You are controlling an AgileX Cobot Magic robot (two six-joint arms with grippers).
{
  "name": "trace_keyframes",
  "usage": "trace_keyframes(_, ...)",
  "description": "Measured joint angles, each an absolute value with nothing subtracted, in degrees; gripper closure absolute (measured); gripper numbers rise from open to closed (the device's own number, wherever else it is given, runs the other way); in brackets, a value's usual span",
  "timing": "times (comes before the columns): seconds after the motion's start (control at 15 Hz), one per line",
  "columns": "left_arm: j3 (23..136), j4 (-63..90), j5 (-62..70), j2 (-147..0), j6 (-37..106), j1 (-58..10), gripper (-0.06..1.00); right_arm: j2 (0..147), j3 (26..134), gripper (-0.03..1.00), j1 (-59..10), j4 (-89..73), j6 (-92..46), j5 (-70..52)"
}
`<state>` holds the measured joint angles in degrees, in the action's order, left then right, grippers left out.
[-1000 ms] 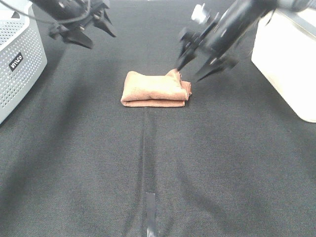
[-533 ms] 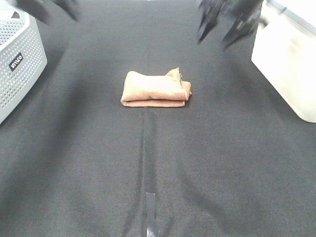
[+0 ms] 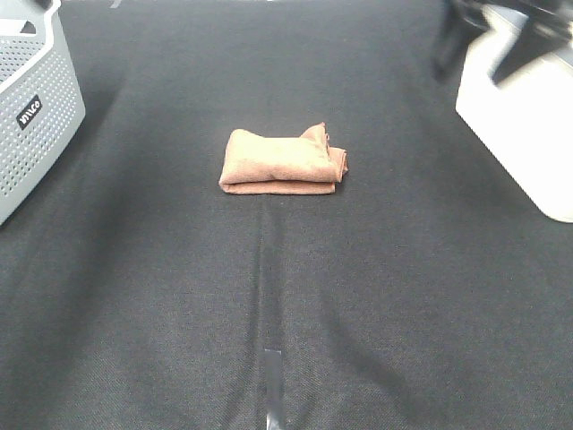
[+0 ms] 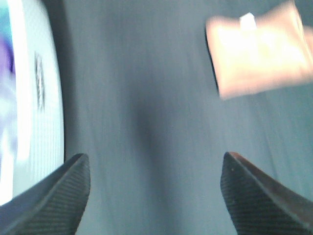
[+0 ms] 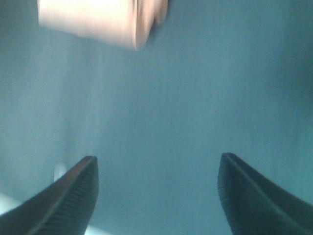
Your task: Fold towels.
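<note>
The reddish-brown towel (image 3: 282, 163) lies folded into a small thick rectangle in the middle of the black cloth table, one corner sticking up at its far right. It also shows in the left wrist view (image 4: 259, 54), with its white tag (image 4: 247, 20) visible, and in the right wrist view (image 5: 98, 19). My left gripper (image 4: 155, 156) is open and empty, well away from the towel, and out of the exterior view. My right gripper (image 3: 488, 49) is a dark blur at the far right, open and empty in its wrist view (image 5: 157, 156).
A grey perforated basket (image 3: 36, 107) stands at the left edge and also shows in the left wrist view (image 4: 34, 98). A white box (image 3: 524, 125) stands at the right edge. A strip of tape (image 3: 272, 385) lies on the cloth near the front.
Both arms have pulled back from the towel toward the far side. The left gripper has left the exterior view and the right is near the white box. The towel has not moved.
</note>
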<state>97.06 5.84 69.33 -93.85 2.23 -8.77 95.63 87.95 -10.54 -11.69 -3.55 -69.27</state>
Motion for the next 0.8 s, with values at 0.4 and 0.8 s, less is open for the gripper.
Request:
trace_keyframes(0.4,60.9,5.8,69.5,-62.6,5.0,-8.8,0.24,62.6,52.5,0.31,-10.5,-9.2,-3.6,-66.9)
trace_keyframes(0.8,37.6,5.8,67.2,-25.2,5.3,-8.8,0.24,26.5,34.4,0.31,-10.5,-4.2,-3.6,-63.5)
